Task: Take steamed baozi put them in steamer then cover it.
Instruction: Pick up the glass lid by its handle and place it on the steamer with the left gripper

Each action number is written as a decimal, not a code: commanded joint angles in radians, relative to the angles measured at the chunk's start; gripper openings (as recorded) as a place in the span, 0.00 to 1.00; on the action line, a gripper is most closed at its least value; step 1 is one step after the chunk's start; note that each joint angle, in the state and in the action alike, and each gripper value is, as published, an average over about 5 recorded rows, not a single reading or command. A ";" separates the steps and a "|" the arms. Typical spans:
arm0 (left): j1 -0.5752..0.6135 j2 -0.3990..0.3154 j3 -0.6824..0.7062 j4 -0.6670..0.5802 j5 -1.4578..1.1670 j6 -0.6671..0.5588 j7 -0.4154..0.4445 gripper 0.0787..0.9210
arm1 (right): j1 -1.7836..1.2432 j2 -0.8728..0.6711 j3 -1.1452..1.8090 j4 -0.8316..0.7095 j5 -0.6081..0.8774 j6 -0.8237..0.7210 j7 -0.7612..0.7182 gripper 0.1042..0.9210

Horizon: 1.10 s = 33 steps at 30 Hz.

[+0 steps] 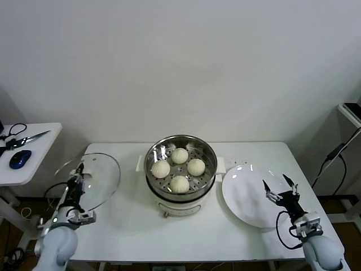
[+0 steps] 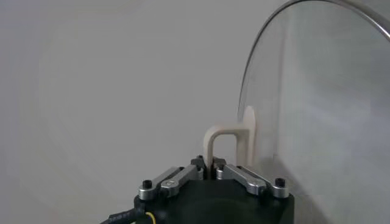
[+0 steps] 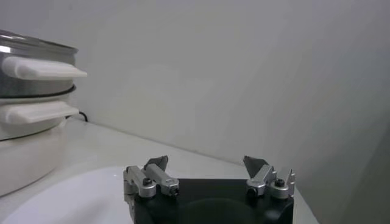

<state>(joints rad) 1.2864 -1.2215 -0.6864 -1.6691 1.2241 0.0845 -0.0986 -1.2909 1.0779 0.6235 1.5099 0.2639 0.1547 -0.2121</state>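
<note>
Several cream-white baozi (image 1: 179, 168) sit on the perforated tray inside the shiny steamer (image 1: 210, 151) at the table's middle. My left gripper (image 1: 75, 182) is shut on the cream handle (image 2: 220, 141) of the clear glass cover (image 1: 101, 178), holding it tilted above the table's left edge, apart from the steamer. The cover's rim (image 2: 256, 67) arcs up in the left wrist view. My right gripper (image 1: 278, 189) is open and empty over the right part of the white plate (image 1: 245, 195). The steamer's side handles (image 3: 42, 68) show in the right wrist view.
The steamer's cream-white base (image 1: 180, 208) stands on the white table (image 1: 124, 231). A small side table (image 1: 34, 164) at far left holds a blue mouse (image 1: 20, 158) and scissors (image 1: 28, 138). Cables hang at the right.
</note>
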 commanded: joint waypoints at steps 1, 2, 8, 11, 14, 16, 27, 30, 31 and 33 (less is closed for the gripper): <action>0.251 0.097 0.003 -0.460 -0.029 0.235 0.012 0.08 | 0.021 -0.011 -0.002 -0.037 0.001 0.006 -0.003 0.88; 0.252 0.109 0.016 -0.484 -0.028 0.260 0.015 0.08 | 0.025 -0.013 -0.004 -0.041 0.001 0.006 -0.003 0.88; 0.165 0.244 0.178 -0.551 -0.049 0.423 0.060 0.08 | 0.056 -0.028 -0.026 -0.062 -0.003 0.004 -0.004 0.88; 0.059 0.325 0.330 -0.551 -0.049 0.500 0.096 0.08 | 0.072 -0.030 -0.038 -0.077 -0.010 0.004 -0.004 0.88; -0.084 0.338 0.521 -0.542 -0.029 0.583 0.163 0.08 | 0.085 -0.026 -0.045 -0.090 -0.020 0.006 -0.004 0.88; -0.187 0.310 0.643 -0.527 0.005 0.639 0.231 0.08 | 0.092 -0.022 -0.049 -0.095 -0.024 0.007 -0.003 0.88; -0.466 0.041 0.916 -0.319 0.258 0.701 0.511 0.08 | 0.092 -0.010 -0.027 -0.108 -0.050 0.016 -0.012 0.88; -0.482 -0.035 0.914 -0.248 0.279 0.701 0.510 0.08 | 0.086 -0.009 -0.014 -0.111 -0.051 0.019 -0.013 0.88; -0.483 -0.062 0.912 -0.228 0.286 0.701 0.506 0.08 | 0.083 -0.009 -0.010 -0.111 -0.052 0.020 -0.014 0.88; -0.481 -0.111 0.908 -0.192 0.301 0.701 0.498 0.08 | 0.078 -0.008 -0.004 -0.112 -0.054 0.023 -0.014 0.88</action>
<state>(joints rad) 0.9641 -1.1207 0.0403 -2.0294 1.3867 0.7043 0.2710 -1.2123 1.0669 0.6021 1.4076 0.2199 0.1730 -0.2237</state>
